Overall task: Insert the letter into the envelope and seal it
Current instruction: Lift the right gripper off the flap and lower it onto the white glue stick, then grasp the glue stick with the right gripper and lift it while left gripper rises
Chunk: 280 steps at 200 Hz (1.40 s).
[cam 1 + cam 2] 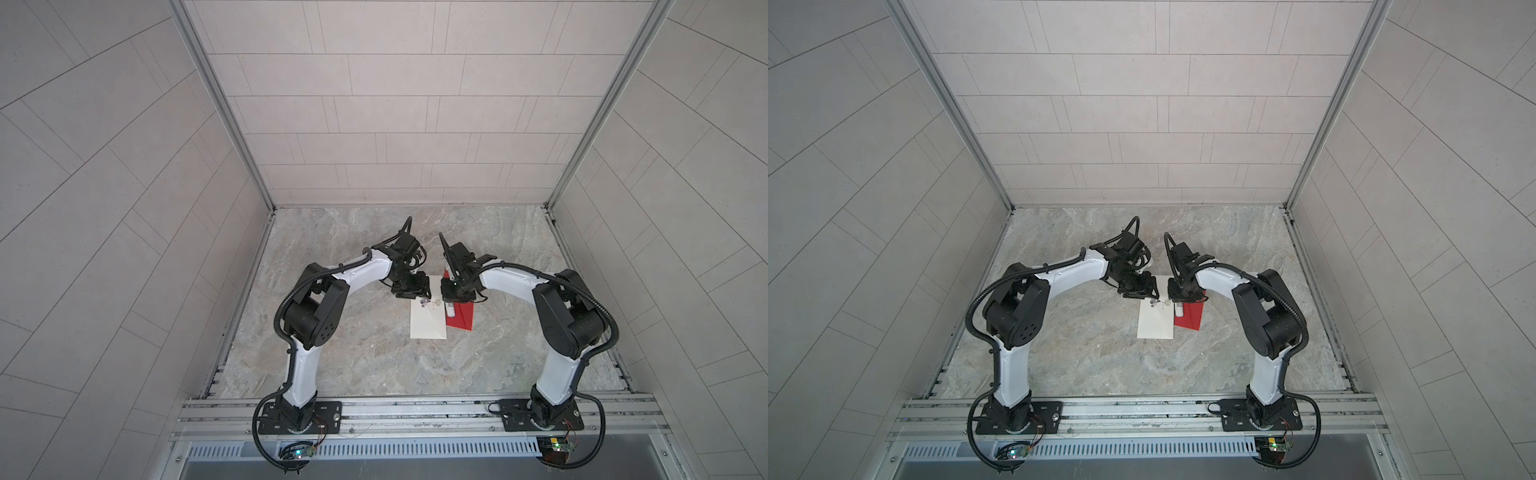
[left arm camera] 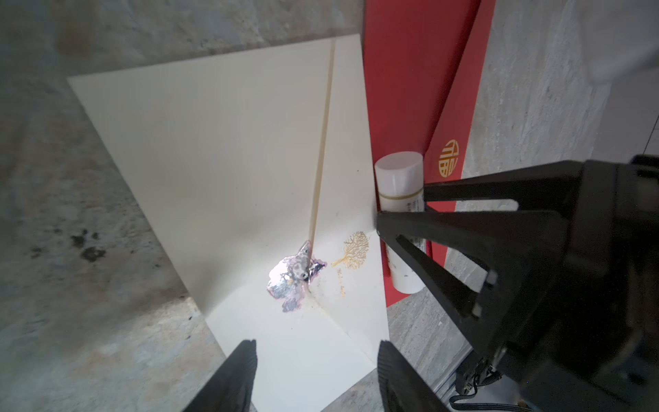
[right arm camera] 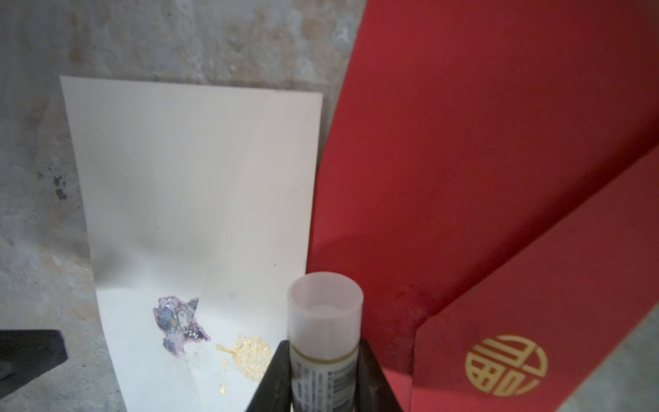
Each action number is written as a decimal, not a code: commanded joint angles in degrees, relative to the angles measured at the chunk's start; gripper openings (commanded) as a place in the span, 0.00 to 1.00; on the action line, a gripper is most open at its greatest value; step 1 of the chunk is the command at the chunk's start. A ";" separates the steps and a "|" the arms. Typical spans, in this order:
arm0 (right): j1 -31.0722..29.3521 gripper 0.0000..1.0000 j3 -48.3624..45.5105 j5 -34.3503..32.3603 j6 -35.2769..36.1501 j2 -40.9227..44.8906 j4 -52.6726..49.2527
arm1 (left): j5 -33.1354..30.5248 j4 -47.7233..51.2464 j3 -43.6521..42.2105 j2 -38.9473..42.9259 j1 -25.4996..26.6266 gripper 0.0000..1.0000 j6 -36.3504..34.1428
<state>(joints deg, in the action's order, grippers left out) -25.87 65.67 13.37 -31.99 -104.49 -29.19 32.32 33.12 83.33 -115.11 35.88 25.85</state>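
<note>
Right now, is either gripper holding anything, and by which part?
The right gripper is closed on the glue stick, at its body just below the cap. The left gripper hovers open over the white envelope, holding nothing.

Both arms arch inward, left arm [image 1: 357, 270] and right arm [image 1: 511, 278], elbows out, wrists pitched down, grippers close together and facing each other. Left gripper [image 2: 317, 344]: fingers [image 2: 242, 374] spread, nothing between them. Right gripper [image 3: 324, 347]: fingers [image 3: 278, 374] clamped on both sides of a glue stick [image 3: 324, 310].
</note>
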 commanded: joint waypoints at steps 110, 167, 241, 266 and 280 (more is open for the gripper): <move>4.61 0.16 -3.00 15.16 -14.38 13.39 9.72 | 11.84 -7.01 1.23 1.64 1.73 0.64 -0.93; 5.04 0.15 -3.92 15.11 -14.56 13.85 9.59 | 17.43 -11.93 -0.97 4.20 1.65 0.64 -0.47; 6.09 0.13 -4.94 13.97 -13.76 14.84 9.12 | 19.26 -9.64 -1.51 5.87 1.65 0.74 -3.35; 6.09 0.13 -5.29 15.58 -15.51 15.06 11.19 | 17.06 -10.94 -0.76 4.69 1.70 0.76 -2.01; 6.08 0.12 -5.36 16.91 -16.85 15.17 12.31 | 16.22 -12.19 -0.48 3.88 1.65 0.76 -0.87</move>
<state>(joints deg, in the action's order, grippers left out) -19.75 60.86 28.18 -46.35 -91.44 -19.59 49.41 23.62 82.11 -110.67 37.32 23.97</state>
